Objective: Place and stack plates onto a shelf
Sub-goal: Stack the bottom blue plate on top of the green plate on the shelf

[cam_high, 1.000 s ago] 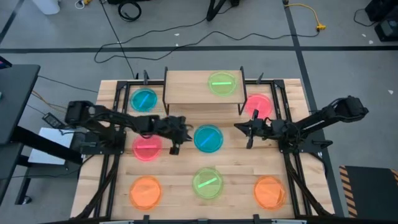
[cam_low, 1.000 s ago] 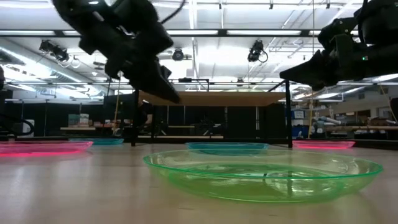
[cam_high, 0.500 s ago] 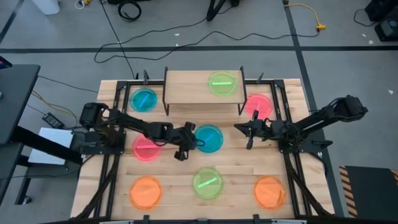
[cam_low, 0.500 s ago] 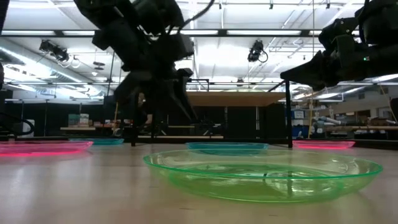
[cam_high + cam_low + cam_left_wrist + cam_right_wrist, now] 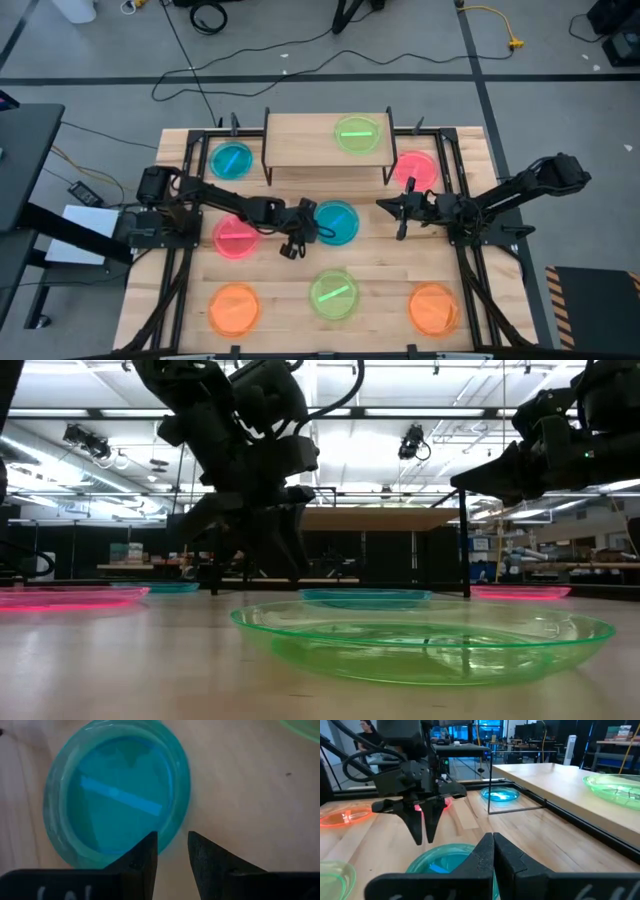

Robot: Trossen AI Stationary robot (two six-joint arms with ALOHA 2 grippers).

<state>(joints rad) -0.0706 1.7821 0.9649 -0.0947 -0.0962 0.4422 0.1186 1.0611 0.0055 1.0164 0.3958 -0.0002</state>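
left gripper (image 5: 172, 851) hangs over the near rim of the centre teal plate (image 5: 334, 222), jaws parted only narrowly, holding nothing; plate lies flat on the table (image 5: 380, 265) in front of the shelf (image 5: 325, 140), which carries one green plate (image 5: 357, 134); to grip well, straddle the rim, one finger inside and one outside, then descend squarely before pinching; right gripper (image 5: 400, 210) waits beside it, fingers together, empty.

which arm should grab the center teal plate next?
Left. The left gripper hangs right at the near rim of the center teal plate, fingers slightly open beside its edge. The right gripper is shut and sits off to the plate's right, toward the pink-red plate.
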